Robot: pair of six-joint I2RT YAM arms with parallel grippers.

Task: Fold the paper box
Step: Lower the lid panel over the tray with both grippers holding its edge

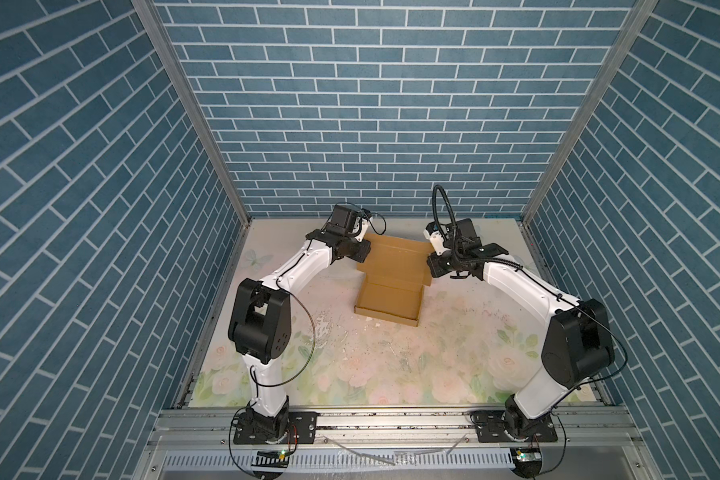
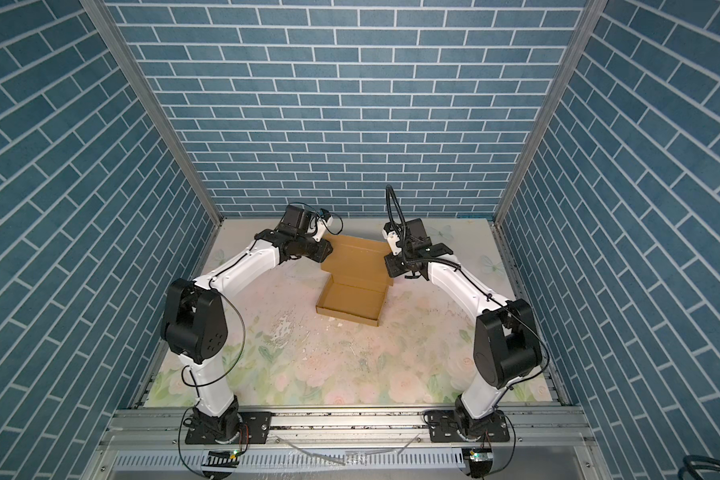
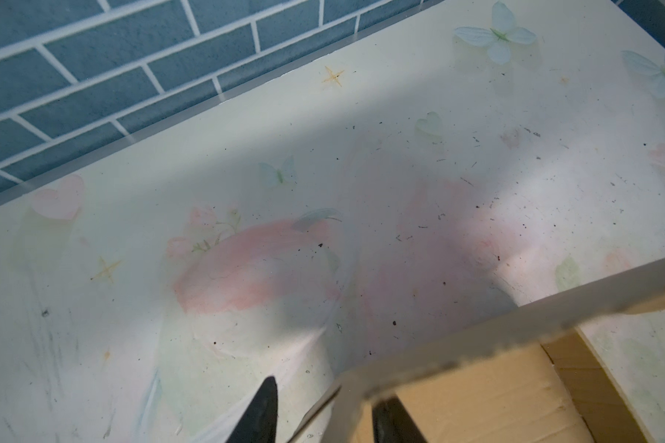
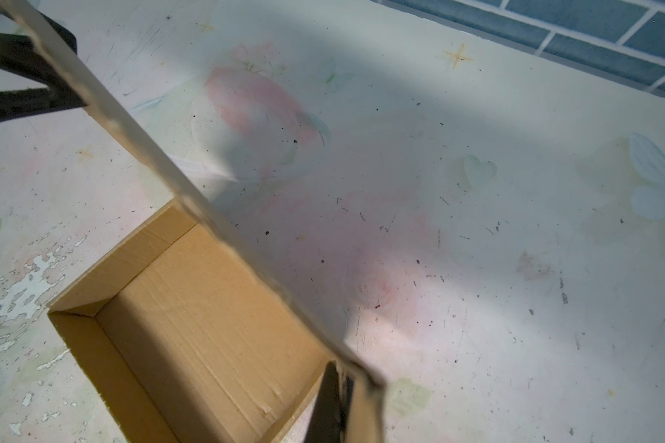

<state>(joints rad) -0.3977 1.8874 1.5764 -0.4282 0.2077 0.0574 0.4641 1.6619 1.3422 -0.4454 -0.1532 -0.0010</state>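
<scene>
Edge of the lid [image 1: 395, 253] sits between the left fingers [image 3: 263, 414], partly open; right fingers [image 4: 329, 406] clamp its other corner. Toward twelve o'clock on the desk [image 1: 350, 374], the paper box [image 1: 389, 305] has upright walls, lid raised.

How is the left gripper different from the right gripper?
The left gripper has its fingers apart, straddling the edge of the raised flap of the paper box; the right gripper is pinched shut on that edge. The left gripper is at the flap's left corner, the right gripper at its right corner. Both are black.
</scene>
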